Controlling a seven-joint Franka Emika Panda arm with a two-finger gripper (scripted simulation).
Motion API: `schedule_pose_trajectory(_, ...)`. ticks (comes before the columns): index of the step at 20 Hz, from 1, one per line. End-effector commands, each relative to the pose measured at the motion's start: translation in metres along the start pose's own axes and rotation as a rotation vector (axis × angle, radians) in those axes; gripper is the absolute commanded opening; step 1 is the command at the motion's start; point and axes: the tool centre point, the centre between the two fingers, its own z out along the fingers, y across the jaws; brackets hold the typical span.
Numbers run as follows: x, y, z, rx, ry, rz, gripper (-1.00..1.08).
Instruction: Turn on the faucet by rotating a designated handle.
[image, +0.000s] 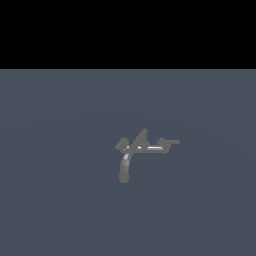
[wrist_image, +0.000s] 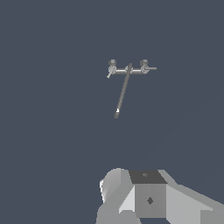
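Observation:
The small dull-grey faucet (image: 142, 147) stands on the blue-grey floor, right of centre in the exterior view. Its shiny crossbar (image: 148, 148) runs sideways, and the thick curved spout (image: 124, 167) bends toward the camera. A slanted wedge, part of the spout, rises at the middle. The handle (image: 170, 142), a thin straight rod with a small stub, points to the exterior view's right. The wrist view shows the faucet (wrist_image: 129, 70), its long spout (wrist_image: 122, 92) and the handle (wrist_image: 151, 68) well apart from my gripper (wrist_image: 144, 199). Only the gripper's white-grey body shows, at the picture's edge. My gripper is absent from the exterior view.
A plain blue-grey floor (image: 60, 200) surrounds the faucet on all sides. A black band fills the exterior view's upper part. No other objects show.

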Motion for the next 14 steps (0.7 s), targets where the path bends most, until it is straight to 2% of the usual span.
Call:
schedule_pose_trajectory(1,0.000,0.000,0.000,0.000,0.000,0.000,-1.00)
schedule_pose_trajectory(8,0.007,-0.002,0.009,0.000,0.000,0.033,-1.00)
schedule_pose_trajectory(14,0.023,-0.007,0.031,-0.001,0.000,0.115,-1.00)
